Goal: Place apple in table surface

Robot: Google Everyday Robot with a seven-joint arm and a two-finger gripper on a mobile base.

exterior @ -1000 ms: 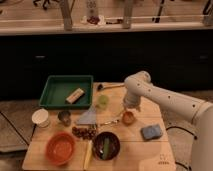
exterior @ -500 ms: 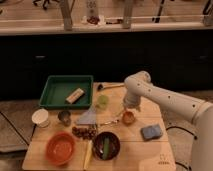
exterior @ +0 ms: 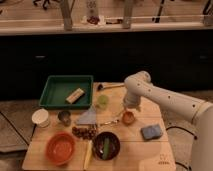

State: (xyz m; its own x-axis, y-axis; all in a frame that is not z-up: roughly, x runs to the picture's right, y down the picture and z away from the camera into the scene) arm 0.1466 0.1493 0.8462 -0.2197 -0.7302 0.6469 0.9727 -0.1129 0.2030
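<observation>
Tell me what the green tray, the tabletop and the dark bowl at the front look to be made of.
Green tray: likely plastic, uniform matte colour, moulded rim.
Table surface: pale wood, plank grain showing.
Dark bowl: glossy, maybe ceramic or plastic; unclear.
The gripper hangs right over the apple, mid-table, right of the tray.

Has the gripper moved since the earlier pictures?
No. The gripper stays directly above the apple, right of the green cup, as before.
</observation>
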